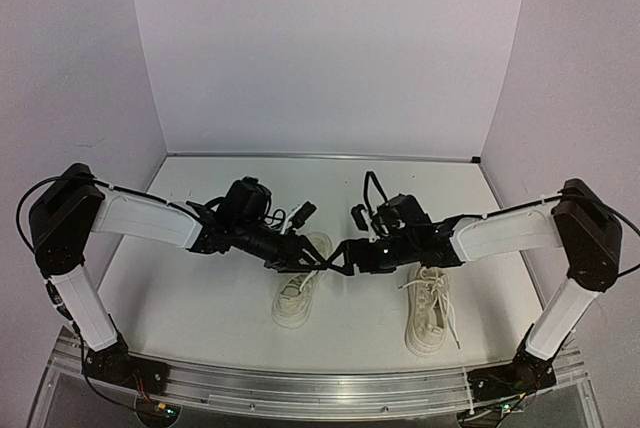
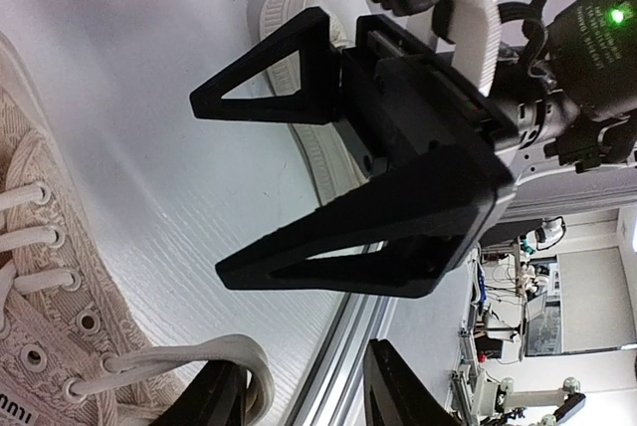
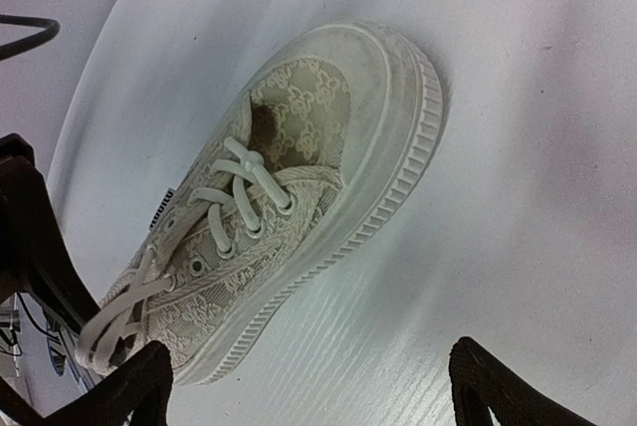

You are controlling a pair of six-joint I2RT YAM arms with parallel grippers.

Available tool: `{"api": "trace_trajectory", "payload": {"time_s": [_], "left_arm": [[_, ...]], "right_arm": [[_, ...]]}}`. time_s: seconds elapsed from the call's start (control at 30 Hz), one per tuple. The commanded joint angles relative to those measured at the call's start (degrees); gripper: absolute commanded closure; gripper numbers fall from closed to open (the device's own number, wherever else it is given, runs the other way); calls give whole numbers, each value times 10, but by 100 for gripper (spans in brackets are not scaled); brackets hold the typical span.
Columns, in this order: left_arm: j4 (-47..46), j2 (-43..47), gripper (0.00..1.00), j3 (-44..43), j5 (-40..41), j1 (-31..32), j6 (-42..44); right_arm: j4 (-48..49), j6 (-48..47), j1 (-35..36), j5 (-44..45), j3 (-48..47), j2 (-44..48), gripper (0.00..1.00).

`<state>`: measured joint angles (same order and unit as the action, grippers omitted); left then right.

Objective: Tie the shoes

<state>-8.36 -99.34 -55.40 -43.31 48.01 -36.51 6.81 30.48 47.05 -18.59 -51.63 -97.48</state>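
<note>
The left shoe [image 1: 293, 300] and the right shoe [image 1: 428, 323] stand on the table [image 1: 200, 288], side by side and well apart, near its front edge. The left shoe lies under the spot where both arms meet. The right shoe sits beneath the right arm, its laces spilling loose over its side onto the table.

The left gripper [image 2: 299, 378] hovers over the laced part of the left shoe with its jaws partly apart and a clear gap between the fingers [image 2: 214, 401]. A loop of lace [image 2: 214, 349] from that shoe curves up against one finger. I cannot tell whether it rests on the finger or only lies beside it, but nothing is pinched between the jaws.

The right gripper [image 2: 211, 192] faces the left one, tip toward tip and near, with its jaws spread wide and empty, above the table just beside the left shoe. The right wrist view shows the left shoe whole: a patterned cream upper, a ribbed pale sole and a dark patch [image 3: 264, 122] behind the toe. Its laces cross through the eyelets and trail toward the left gripper
</note>
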Motion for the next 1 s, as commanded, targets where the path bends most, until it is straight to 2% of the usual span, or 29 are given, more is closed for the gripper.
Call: {"api": "trace_trajectory", "payload": {"time_s": [0.0, 0.4, 0.6, 0.67, 0.8, 0.97], "left_arm": [[-19, 40, 57, -59, -6, -1, 6], [-48, 28, 52, -118, -2, -20, -15], [-29, -7, 50, -196, 11, -72, -16], [-4, -13, 49, -215, 29, -96, -10], [145, -1, 49, -238, 92, -101, 80], [186, 65, 48, -128, 121, -101, 129]], "right_arm": [[8, -3, -11, 17, 5, 34, 7], [8, -9, -15, 6, 22, 43, 8], [8, -8, -14, 7, 22, 50, 8], [10, -8, -15, 4, 25, 57, 8], [53, 2, -15, -30, 43, 78, 8], [95, 9, -15, -70, 20, 80, 8]]}}
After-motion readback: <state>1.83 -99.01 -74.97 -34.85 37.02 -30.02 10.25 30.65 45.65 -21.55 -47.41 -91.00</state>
